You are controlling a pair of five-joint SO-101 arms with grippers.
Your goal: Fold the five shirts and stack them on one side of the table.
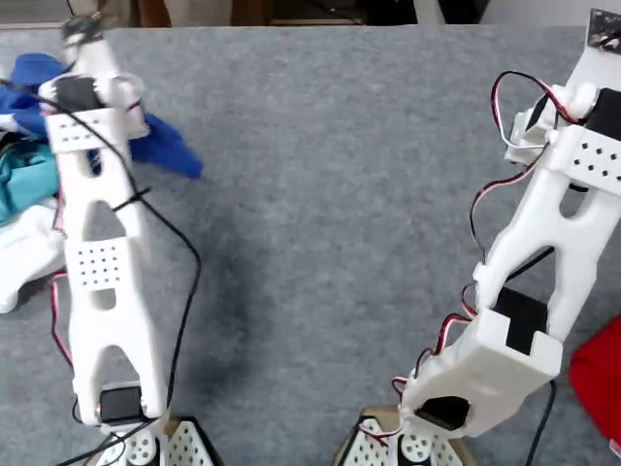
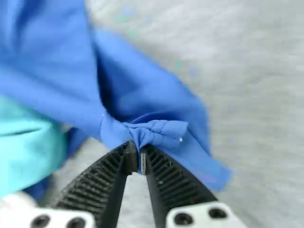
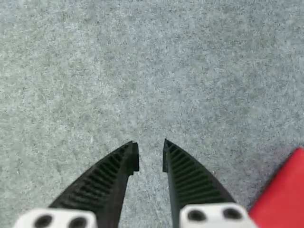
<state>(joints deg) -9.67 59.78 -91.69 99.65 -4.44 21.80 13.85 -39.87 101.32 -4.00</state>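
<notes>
The centre of the table (image 1: 340, 175) lies open between the two arms; clothing sits only at its side edges. The surface is flat grey felt-like cloth. The left gripper (image 2: 140, 159) is clamped tight on a bunched fold of the blue shirt (image 2: 142, 90), which lies at the left edge in a heap with a teal shirt (image 2: 23, 137) and a white shirt (image 1: 24, 248). The right gripper (image 3: 150, 154) is slightly parted and holds nothing, over bare cloth. A red shirt (image 3: 282, 197) lies near it, at the right edge.

No readable text, label or number appears on anything here.
</notes>
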